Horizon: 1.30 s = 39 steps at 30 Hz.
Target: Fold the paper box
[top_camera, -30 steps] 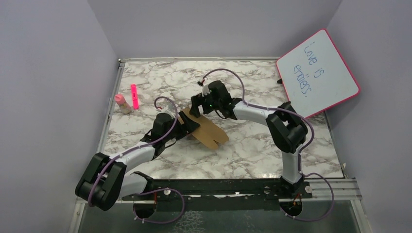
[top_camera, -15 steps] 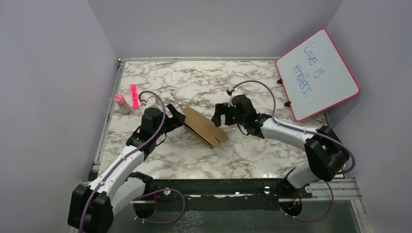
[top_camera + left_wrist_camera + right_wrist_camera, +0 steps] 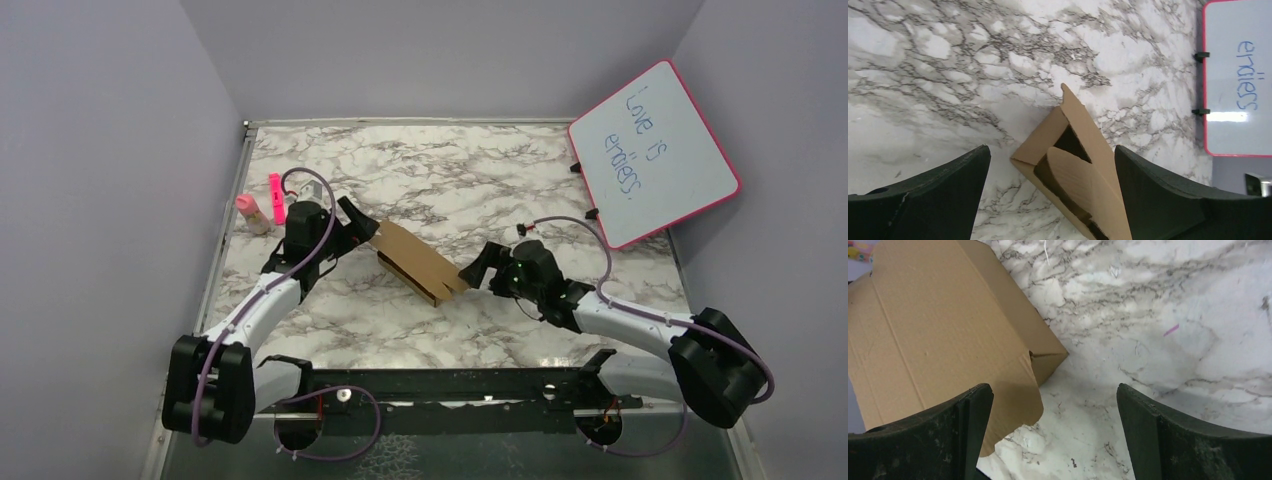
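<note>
The paper box (image 3: 420, 262) is a flat brown cardboard carton lying slantwise on the marble table (image 3: 450, 170). In the left wrist view the box (image 3: 1088, 150) shows its open end with a rounded flap tucked inside. My left gripper (image 3: 360, 222) is open and empty, just off the box's far-left end. In the left wrist view the left gripper (image 3: 1052, 150) has its jaws wide apart. My right gripper (image 3: 478, 268) is open and empty, just off the box's near-right corner. In the right wrist view the right gripper (image 3: 1053, 390) is open, and the box (image 3: 938, 325) lies ahead to the left.
A pink-framed whiteboard (image 3: 655, 150) leans at the back right and also shows in the left wrist view (image 3: 1238, 75). A pink highlighter (image 3: 277, 198) and a small pink-capped bottle (image 3: 250, 213) lie near the left wall. Grey walls enclose the table.
Both grippers have drawn back from the box. The left went to the far left, the right swung to the near right. The box lies on the table, barely shifted.
</note>
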Each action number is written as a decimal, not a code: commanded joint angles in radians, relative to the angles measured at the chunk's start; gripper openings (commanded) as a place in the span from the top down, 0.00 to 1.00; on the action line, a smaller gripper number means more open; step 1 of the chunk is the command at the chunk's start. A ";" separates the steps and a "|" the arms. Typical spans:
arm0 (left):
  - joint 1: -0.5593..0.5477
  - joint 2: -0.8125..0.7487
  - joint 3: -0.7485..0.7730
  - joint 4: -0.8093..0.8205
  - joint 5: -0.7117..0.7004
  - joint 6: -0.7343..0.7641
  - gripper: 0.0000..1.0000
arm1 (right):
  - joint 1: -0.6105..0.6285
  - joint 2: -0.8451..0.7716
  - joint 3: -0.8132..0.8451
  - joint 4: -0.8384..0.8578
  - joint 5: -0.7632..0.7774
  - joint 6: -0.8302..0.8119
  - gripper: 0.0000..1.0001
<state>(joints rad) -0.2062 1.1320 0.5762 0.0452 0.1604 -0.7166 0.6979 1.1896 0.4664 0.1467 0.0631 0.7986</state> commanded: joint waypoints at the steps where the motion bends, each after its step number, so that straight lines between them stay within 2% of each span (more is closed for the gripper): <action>1: 0.006 0.049 -0.005 0.176 0.141 -0.070 0.05 | -0.004 -0.007 -0.068 0.186 -0.073 0.190 0.00; 10: 0.006 0.116 -0.051 0.298 0.195 -0.112 0.05 | -0.007 0.134 -0.065 0.399 -0.179 0.305 0.01; 15: 0.007 0.125 -0.079 0.334 0.215 -0.134 0.05 | -0.024 0.229 -0.009 0.454 -0.216 0.308 0.02; 23: 0.006 0.110 -0.116 0.359 0.226 -0.151 0.05 | -0.096 0.419 0.167 0.505 -0.344 0.249 0.04; 29: 0.006 0.072 -0.138 0.360 0.230 -0.155 0.05 | -0.177 0.557 0.327 0.489 -0.471 0.152 0.04; 31: 0.007 0.052 -0.145 0.355 0.223 -0.152 0.05 | -0.189 0.586 0.386 0.434 -0.481 0.106 0.04; 34: 0.009 0.006 -0.130 0.268 0.182 -0.118 0.05 | -0.192 0.583 0.440 0.356 -0.470 0.005 0.04; 39: 0.010 -0.110 -0.013 -0.033 0.009 0.046 0.05 | -0.193 0.505 0.437 0.226 -0.388 -0.162 0.04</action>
<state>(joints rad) -0.2028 1.1225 0.4641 0.2478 0.3233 -0.8177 0.5030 1.7641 0.8974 0.5034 -0.3599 0.8097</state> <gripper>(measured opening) 0.948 0.958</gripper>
